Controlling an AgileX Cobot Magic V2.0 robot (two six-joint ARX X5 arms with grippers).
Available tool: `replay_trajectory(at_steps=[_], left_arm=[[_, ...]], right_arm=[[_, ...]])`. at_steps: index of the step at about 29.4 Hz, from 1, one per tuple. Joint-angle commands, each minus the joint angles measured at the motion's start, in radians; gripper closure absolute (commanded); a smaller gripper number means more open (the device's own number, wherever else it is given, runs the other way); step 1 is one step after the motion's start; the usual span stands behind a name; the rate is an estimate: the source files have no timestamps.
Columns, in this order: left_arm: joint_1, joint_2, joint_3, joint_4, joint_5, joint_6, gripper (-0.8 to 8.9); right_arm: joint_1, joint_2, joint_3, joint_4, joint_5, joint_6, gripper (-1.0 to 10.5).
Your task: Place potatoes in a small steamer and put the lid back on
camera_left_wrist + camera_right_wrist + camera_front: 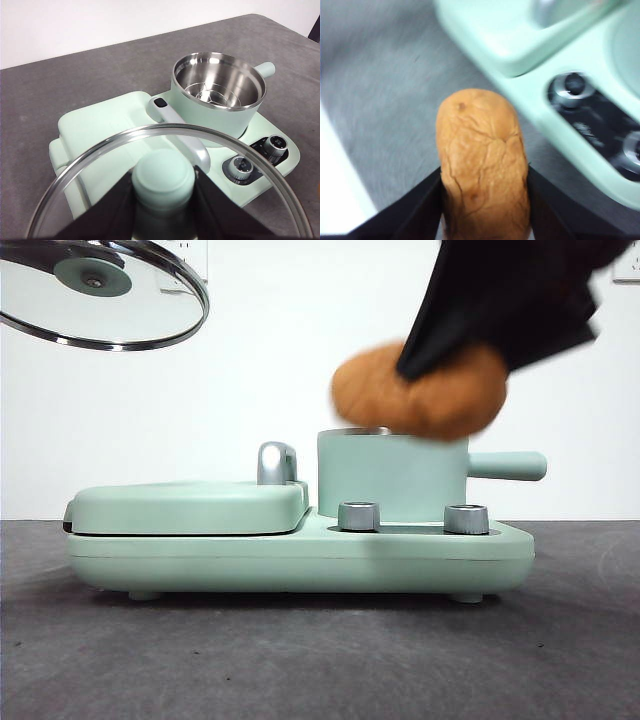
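**Potato carried in front of the steamer, lid held clear**

The right gripper (440, 365) is clamped on the potato (420, 390), its jaws pressing both long sides, and holds it in the air in front of the small steamer (392, 477). The pot is open and holds only its steel rack. The left gripper (163, 200) grips the mint-green knob of the glass lid (105, 295), holding it high and well off to one side, above the flat grill plate (190, 508).

The risk lies in the aim: the potato is smaller than the pot's mouth, but not yet over it. Released off-centre, it could catch on the rim or tip out toward the control knobs (358, 516).
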Motion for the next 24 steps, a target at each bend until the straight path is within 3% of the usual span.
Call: replay_trajectory(at_steps=[1,6,12,18,24], left_arm=[[-0.001,-0.002,0.019,0.028,0.003,0.000,8.01],[-0.001,-0.002,0.019,0.028,0.003,0.001,8.01],[-0.001,-0.002,0.019,0.028,0.003,0.000,8.01],[-0.001,-0.002,0.019,0.029,0.003,0.000,8.01],[-0.001,-0.002,0.019,0.035,0.003,-0.002,8.01]], right_arm=[[-0.041,0.015,0.101,-0.083,0.008,0.082,7.8],[-0.138,0.077,0.261,-0.161,0.011,0.067,7.8],[-0.245,0.235,0.443,-0.177,0.011,-0.025,7.8],[-0.303,0.426,0.604,-0.173,0.011,-0.106,7.8],[-0.324,0.587,0.708,-0.121,0.011,-0.141,7.8]])
